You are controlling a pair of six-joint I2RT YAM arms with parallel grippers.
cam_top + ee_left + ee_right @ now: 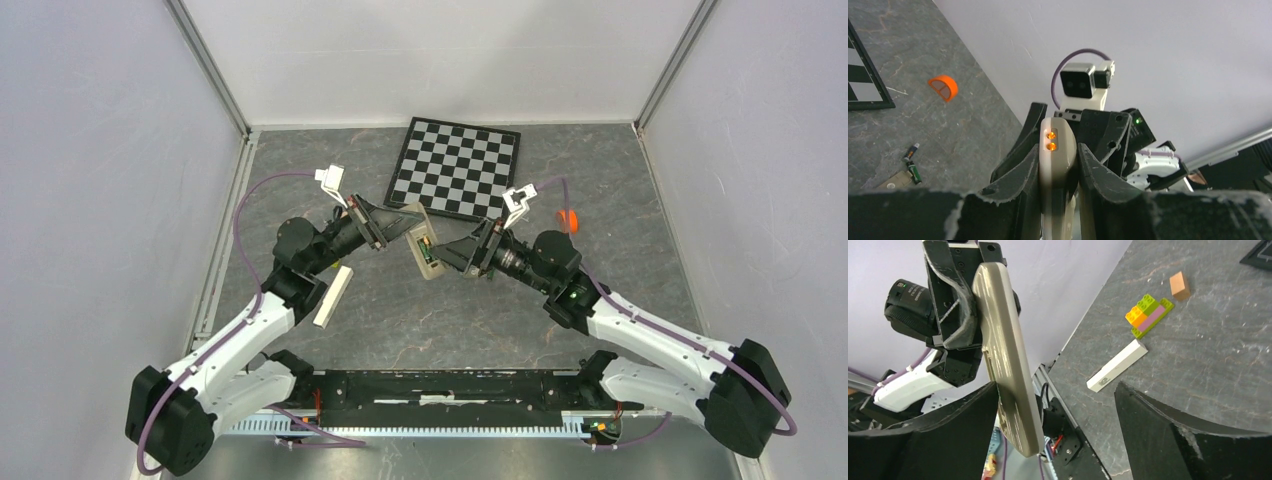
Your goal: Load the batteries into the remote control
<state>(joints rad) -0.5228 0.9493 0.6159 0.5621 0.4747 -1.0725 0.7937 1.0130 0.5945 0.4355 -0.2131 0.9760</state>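
The remote control [424,248] hangs in the air above the table's middle, a pale oblong with my left gripper [408,228] shut on one end. In the left wrist view its end with two orange lights [1052,141] sits between the dark fingers [1020,175]. My right gripper [1056,390] is open wide around the remote's other end [1008,370], which lies against one finger [938,435] and well apart from the other. Two batteries [913,162] lie on the table below, beside a small tan flat piece [895,180].
An orange round cap [568,218] lies right of the checkerboard [455,165] at the back. A long cream block [333,296] lies by the left arm. Stacked toy bricks [1148,314] and a tan block [1179,285] sit beyond it. Walls enclose three sides.
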